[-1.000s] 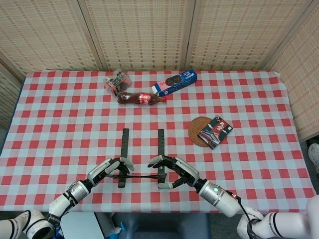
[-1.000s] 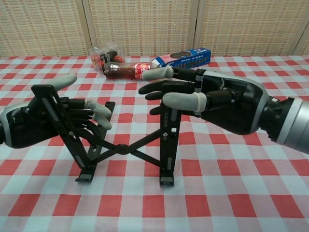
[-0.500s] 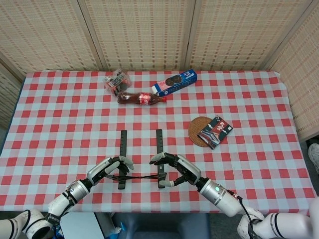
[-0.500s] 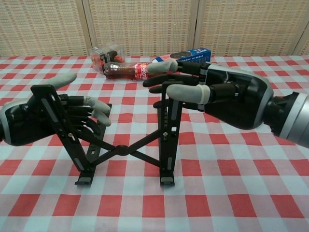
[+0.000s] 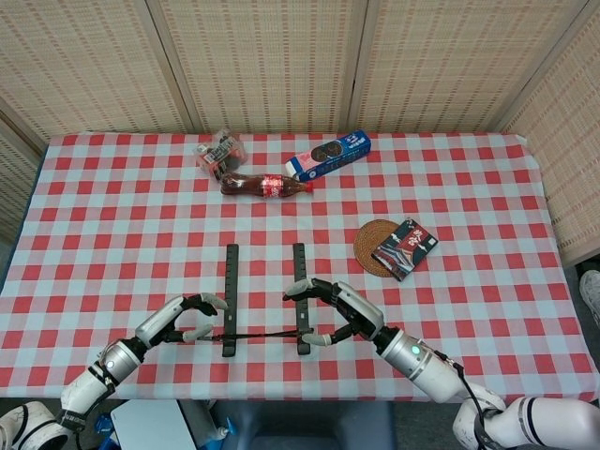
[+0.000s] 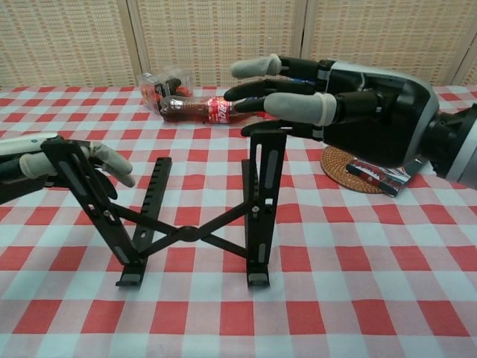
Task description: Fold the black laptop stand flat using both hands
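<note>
While the black laptop stand [image 6: 195, 211] stands unfolded on the checked desk [image 5: 112, 225], your left hand [image 5: 184, 318] sits just left of its left rail, fingers loosely curled, holding nothing. Your right hand [image 6: 335, 107] hovers spread over the right rail's top, gripping nothing.

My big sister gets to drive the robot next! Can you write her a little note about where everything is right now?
Left hand: open, fingers beside the left upright of the laptop stand, holding nothing.
Right hand: open, fingers spread just above the right upright; whether they touch it is hard to tell.
The stand sits on the checked table near the front edge, both uprights raised and the crossed struts spread.
Done: nothing folded yet.
Left: take one upright in each hand, push them together and lay the stand flat.
</note>
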{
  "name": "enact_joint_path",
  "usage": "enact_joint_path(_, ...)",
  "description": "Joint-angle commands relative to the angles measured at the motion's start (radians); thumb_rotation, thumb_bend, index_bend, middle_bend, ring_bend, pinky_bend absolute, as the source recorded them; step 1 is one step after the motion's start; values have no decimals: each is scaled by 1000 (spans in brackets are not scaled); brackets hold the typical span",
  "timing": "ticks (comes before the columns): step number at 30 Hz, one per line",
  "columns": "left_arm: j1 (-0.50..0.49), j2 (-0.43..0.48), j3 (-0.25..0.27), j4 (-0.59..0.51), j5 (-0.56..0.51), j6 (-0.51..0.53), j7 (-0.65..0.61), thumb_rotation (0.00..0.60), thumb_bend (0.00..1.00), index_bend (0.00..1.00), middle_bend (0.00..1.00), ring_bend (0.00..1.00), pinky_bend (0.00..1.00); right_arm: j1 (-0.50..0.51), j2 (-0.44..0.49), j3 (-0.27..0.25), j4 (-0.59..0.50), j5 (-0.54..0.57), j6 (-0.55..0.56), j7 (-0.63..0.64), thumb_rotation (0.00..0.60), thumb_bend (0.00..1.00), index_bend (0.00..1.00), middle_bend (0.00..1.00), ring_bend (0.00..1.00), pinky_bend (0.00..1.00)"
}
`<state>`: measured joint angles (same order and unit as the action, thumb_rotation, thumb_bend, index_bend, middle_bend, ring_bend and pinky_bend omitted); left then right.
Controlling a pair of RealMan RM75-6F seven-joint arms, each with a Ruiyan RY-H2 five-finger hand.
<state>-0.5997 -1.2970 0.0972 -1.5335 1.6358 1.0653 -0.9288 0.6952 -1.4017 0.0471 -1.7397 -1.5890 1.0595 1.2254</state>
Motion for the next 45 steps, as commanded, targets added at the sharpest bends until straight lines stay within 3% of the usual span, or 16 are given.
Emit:
enact_joint_path(1,20,8,32,6,22,0,144,369,177,281,247,277,252,1,6,2,-6,3,-4,-6,600,161,282,295,154,184)
enact_joint_path(7,30,-3,35,-3,6,-17,278,420,176,279,236,264,248,0,11,1,-13,7,-7,-13,600,160,283,295,154,185)
enact_joint_path(13,37,-8,-24,-13,-43,15,375,572,177,279,236,263,248,-6,16,-4,-20,0,-2,-13,600,161,282,295,153,185)
enact_joint_path(15,31,1,-36,-14,-47,14,414,599,176,279,236,263,248,-8,19,-8,-24,-5,0,-12,600,161,282,295,154,185)
enact_joint_path(22,22,44,-44,-73,-59,-7,474,600,177,273,235,263,247,-13,23,-18,-24,-12,3,-7,600,160,283,295,153,185)
enact_joint_path(33,67,83,9,-152,-74,-20,576,600,177,229,199,244,233,-18,29,-22,-20,-20,14,0,600,160,282,295,153,185)
enact_joint_path(37,88,59,10,-175,-84,-8,584,599,176,244,199,244,233,-21,30,-24,-19,-22,19,3,600,161,282,295,154,185)
enact_joint_path(45,116,-58,-32,-143,-149,14,727,594,176,385,199,257,233,-23,31,-26,-19,-24,22,7,600,160,282,295,154,185)
